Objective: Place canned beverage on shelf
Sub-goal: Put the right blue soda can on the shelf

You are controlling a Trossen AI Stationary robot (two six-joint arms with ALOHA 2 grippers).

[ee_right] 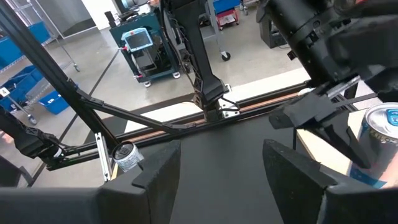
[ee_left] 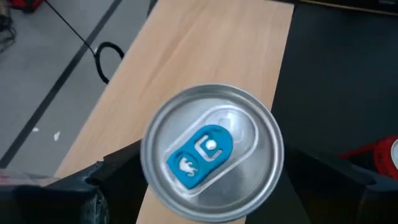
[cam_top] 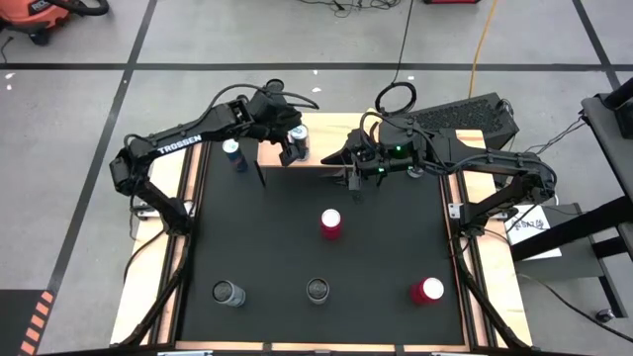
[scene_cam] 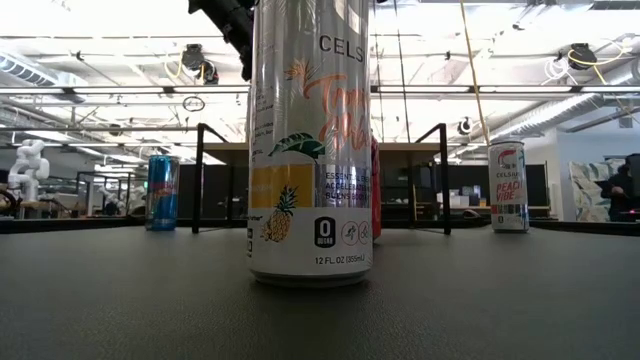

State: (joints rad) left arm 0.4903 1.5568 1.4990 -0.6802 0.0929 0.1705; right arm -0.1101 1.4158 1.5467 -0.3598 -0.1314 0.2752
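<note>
The shelf [cam_top: 328,136], a light-wood board on thin black legs, stands at the far middle of the black mat [cam_top: 386,247]. My left gripper [cam_top: 295,145] is over the shelf's left part, open around a silver can with a blue tab [ee_left: 211,152]. The board shows beneath the can in the left wrist view [ee_left: 205,50]. Whether the can stands on the board, I cannot tell. My right gripper [ee_right: 221,180] is open and empty, just right of the shelf's near edge [cam_top: 351,176]. My left gripper has the silver can between its two fingers, one on each side of the can's wall near the top rim [ee_left: 144,163]. The fingers come from above, pointing down. The can is upright.
A blue can [cam_top: 234,153] stands on the mat left of the shelf. A red can [cam_top: 330,222] stands mid-mat. Along the near edge stand two silver-topped cans [cam_top: 228,293] [cam_top: 316,290] and a red one [cam_top: 427,290]. A keyboard [cam_top: 465,117] lies beyond the table's far right corner.
</note>
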